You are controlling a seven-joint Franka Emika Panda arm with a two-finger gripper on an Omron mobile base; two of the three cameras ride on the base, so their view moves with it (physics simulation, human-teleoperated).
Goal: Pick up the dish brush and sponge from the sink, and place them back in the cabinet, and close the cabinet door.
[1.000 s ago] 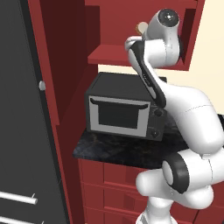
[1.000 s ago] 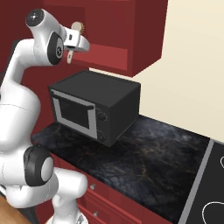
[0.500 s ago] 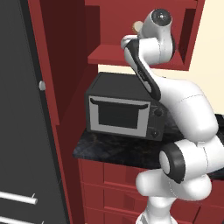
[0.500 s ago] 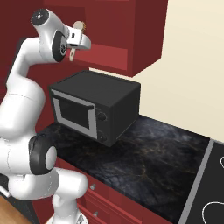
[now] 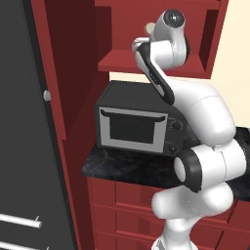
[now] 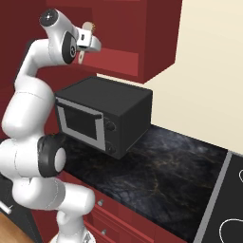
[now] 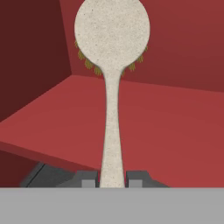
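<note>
Brush [image 7: 112,52] handle end hidden between jaws

The white arm rises from its base, bends at a dark elbow joint, and reaches high with the wrist turned forward and level. The claw [image 7: 112,181] is clamped tight on the thin handle of the dish brush [image 7: 112,39], whose round head sticks out straight ahead of the fingertips [image 7: 89,180].

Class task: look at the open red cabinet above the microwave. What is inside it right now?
Inside the cabinet, the dish brush, gripped by the fingers, hangs above the bare red shelf. The arm covers part of the shelf in the base views.
</note>
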